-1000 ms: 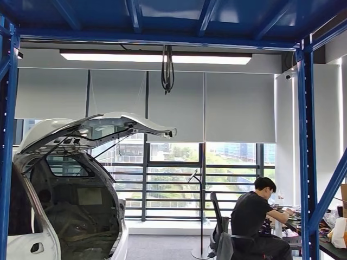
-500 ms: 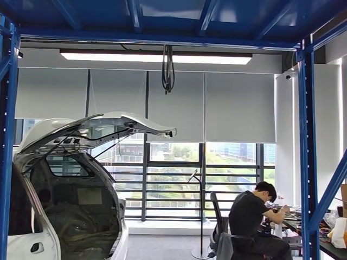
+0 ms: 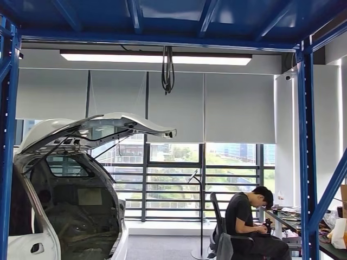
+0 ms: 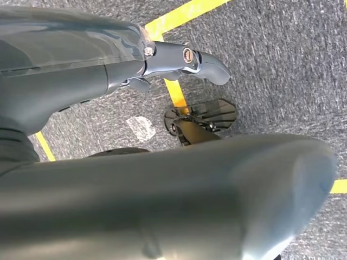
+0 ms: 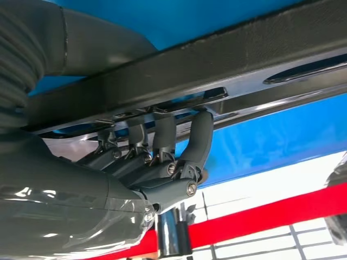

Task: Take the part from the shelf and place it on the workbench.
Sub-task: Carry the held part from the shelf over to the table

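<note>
In the right wrist view my right hand [image 5: 164, 162] grips a long black part [image 5: 245, 59]. Its dark fingers [image 5: 200, 135] hook over the part's edge, and a blue shelf surface [image 5: 265, 141] lies close behind. My left hand [image 4: 122, 65] hangs over the floor in the left wrist view, with a finger [image 4: 196, 58] stretched out straight and nothing in it. How far the part extends is hidden past the picture's edges.
The head view looks through a blue shelf frame [image 3: 304, 162] into a room. A white car [image 3: 61, 206] with its hatch raised stands at the left. A person [image 3: 245, 222] sits at a cluttered desk [image 3: 294, 225] on the right. Yellow lines [image 4: 175, 92] mark the grey carpet.
The seated person has bent forward and lowered their head toward their lap. The shelf frame and the car stand as before.
</note>
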Controlling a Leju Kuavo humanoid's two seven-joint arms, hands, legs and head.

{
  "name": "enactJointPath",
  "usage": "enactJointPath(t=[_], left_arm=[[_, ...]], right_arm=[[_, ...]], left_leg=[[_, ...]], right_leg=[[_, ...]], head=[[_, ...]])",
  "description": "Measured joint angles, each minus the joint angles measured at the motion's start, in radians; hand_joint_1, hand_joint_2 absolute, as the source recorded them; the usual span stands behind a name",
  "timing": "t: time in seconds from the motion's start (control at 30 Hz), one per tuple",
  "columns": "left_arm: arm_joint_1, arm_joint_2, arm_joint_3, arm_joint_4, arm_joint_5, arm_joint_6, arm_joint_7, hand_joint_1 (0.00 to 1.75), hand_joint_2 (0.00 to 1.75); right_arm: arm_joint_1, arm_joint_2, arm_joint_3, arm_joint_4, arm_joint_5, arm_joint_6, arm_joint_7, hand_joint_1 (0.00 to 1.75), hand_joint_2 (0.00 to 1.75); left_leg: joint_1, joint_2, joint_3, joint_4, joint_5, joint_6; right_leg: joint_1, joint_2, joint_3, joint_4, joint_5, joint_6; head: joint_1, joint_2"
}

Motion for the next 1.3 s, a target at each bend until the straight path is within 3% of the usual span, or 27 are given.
enactJointPath(t=[0.23,0.47,0.6,0.8,0.93,1.07,1.3], left_arm=[[0.001,0.000,-0.002,0.000,0.018,0.019,0.030,0.00,1.75],[0.011,0.000,0.002,0.000,0.051,0.024,0.033,0.00,1.75],[0.018,0.001,0.007,0.000,0.068,0.018,0.001,0.00,1.75],[0.021,0.001,0.031,0.000,0.130,-0.010,-0.049,0.00,1.75],[0.019,0.001,0.052,0.000,0.167,-0.016,-0.111,0.00,1.75],[0.014,0.001,0.059,0.000,0.173,0.014,-0.168,0.00,1.75],[0.018,0.005,0.059,0.000,0.157,0.007,-0.145,0.00,1.75]], right_arm=[[0.011,-0.028,0.005,-0.067,-0.058,0.001,-0.011,1.75,1.75],[0.057,-0.068,0.009,-0.263,-0.168,0.059,-0.029,1.75,1.75],[0.104,-0.098,0.006,-0.423,-0.317,0.119,-0.055,1.75,1.75],[0.229,-0.118,-0.037,-0.703,-0.699,0.265,-0.138,1.75,1.75],[0.338,-0.122,-0.059,-0.887,-0.876,0.328,-0.179,1.75,1.75],[0.435,-0.133,-0.057,-1.044,-0.977,0.397,-0.180,1.75,1.75],[0.500,-0.167,-0.013,-1.199,-0.982,0.447,-0.227,1.75,1.75]], left_leg=[[0.000,0.000,0.000,0.000,0.000,0.000],[0.000,0.000,-0.002,0.000,0.000,0.000],[0.000,0.000,-0.002,0.000,0.000,0.000],[0.000,0.000,-0.003,0.000,0.000,0.000],[0.000,0.000,-0.003,0.000,-0.001,0.000],[0.000,0.000,-0.003,0.000,-0.001,0.000],[0.000,0.000,-0.003,0.000,-0.001,0.000]], right_leg=[[0.000,0.000,0.000,0.000,0.000,0.000],[0.000,0.000,-0.002,0.000,0.000,0.000],[0.000,0.000,-0.002,0.000,0.000,0.000],[0.000,0.000,-0.003,0.000,0.000,0.000],[0.000,0.000,-0.003,0.000,0.000,0.000],[0.000,0.000,-0.003,-0.001,0.000,0.000],[0.000,0.000,-0.002,0.000,0.000,0.000]], head=[[0.000,0.000],[0.000,0.000],[0.000,0.000],[0.000,0.000],[0.000,0.000],[0.000,0.000],[0.000,0.000]])
